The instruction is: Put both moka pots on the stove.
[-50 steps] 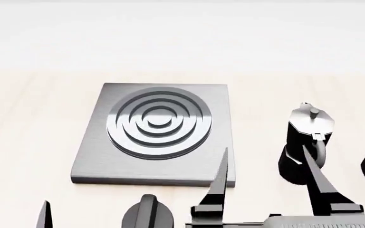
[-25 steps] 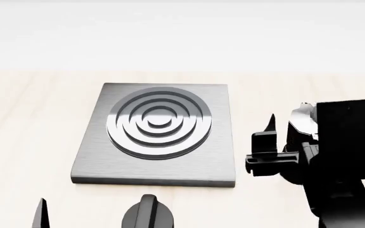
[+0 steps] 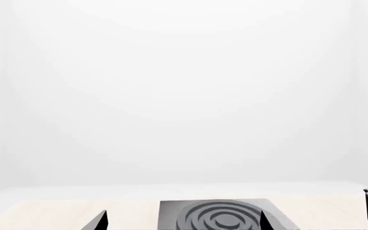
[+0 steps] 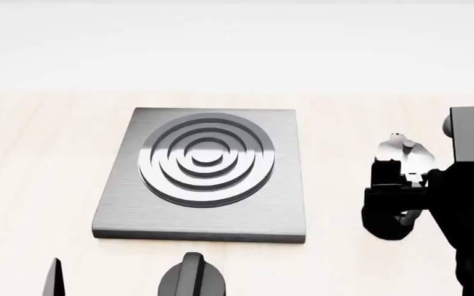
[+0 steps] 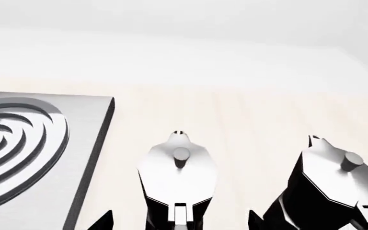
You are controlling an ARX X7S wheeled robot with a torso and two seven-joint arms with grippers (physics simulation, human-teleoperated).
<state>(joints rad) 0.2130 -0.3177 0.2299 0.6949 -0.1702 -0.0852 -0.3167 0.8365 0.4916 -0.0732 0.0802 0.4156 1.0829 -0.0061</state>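
Right tool [image 5: 180, 221] hovers over the near pot [image 5: 178, 177], jaws spread, one tip on each side of its body and nothing gripped yet. That pot stands on the worktop [image 4: 39, 154] just beside the stove [image 4: 208, 176], which carries nothing; the far pot [image 5: 327, 187] stands a little further out. To do this well, I'd say drop straight down, centre on the narrow waist, keep clear of the handle, then squeeze evenly so the pot doesn't twist or tip. Left tool [image 3: 182, 221] waits low near the stove, tips apart and empty. A black knob [image 4: 192, 277] sits by the stove's front edge.
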